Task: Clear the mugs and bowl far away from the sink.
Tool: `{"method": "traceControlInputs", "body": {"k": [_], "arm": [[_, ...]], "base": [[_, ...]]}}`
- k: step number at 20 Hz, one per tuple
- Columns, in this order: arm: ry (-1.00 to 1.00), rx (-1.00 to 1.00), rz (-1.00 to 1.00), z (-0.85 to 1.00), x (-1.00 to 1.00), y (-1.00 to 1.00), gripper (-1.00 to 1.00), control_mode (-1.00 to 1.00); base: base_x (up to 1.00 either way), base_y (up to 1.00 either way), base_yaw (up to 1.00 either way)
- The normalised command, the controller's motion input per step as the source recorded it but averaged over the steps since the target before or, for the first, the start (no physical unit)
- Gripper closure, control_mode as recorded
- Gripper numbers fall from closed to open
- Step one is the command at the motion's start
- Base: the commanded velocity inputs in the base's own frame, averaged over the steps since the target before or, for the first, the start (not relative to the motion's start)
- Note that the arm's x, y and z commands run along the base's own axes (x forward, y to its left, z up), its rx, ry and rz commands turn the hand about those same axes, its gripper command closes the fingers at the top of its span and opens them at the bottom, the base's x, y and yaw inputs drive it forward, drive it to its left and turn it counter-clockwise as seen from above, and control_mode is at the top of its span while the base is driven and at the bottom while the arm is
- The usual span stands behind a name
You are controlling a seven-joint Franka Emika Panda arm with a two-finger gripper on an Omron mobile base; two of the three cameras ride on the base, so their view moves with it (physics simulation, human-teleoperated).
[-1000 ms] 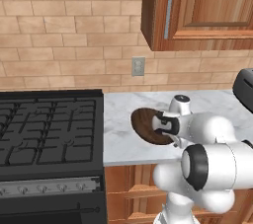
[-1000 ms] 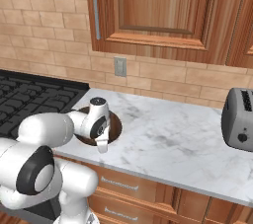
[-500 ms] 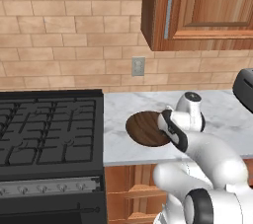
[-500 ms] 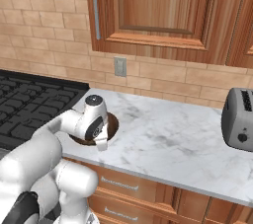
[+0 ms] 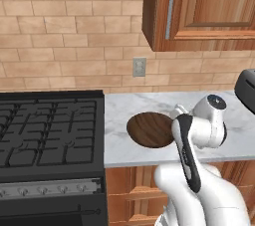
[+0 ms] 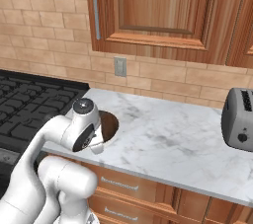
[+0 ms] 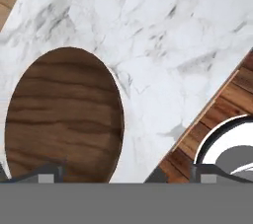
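Observation:
The dark brown wood-grain bowl (image 5: 149, 129) lies flat on the marble counter (image 5: 119, 115), just right of the stove. In the right base view the bowl (image 6: 109, 123) is partly hidden behind my hand. My gripper (image 6: 94, 144) hangs above the counter's front edge at the bowl's right side, open and empty. In the hand view the bowl (image 7: 64, 114) lies at the lower left, with my gripper (image 7: 128, 173) spread wide over its right rim and the bare marble beside it. The mugs and the sink are out of view.
A black gas stove (image 5: 50, 130) borders the counter on the left. A grey toaster (image 6: 239, 119) stands at the far right. Wooden wall cabinets (image 6: 153, 6) hang overhead, and a wall outlet (image 5: 139, 66) sits behind the bowl. Open marble (image 6: 173, 139) lies between the bowl and the toaster.
My gripper has opened to full width and drawn back off the bowl toward the right and the counter's front edge. The bowl stays flat on the counter.

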Motion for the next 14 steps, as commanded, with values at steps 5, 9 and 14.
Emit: {"method": "traceControlInputs", "body": {"k": [5,9,14], "arm": [[-0.09,0.00,0.09,0.79,-0.86,0.02,-1.00,-1.00],[0.04,-0.03,0.07,1.00,-0.58,0.13,-1.00,-1.00],[0.06,-0.08,0.05,1.00,-0.71,0.16,-1.00,-1.00]], "base": [[0.00,0.00,0.00],[0.00,0.00,0.00],[0.00,0.00,0.00]]}}
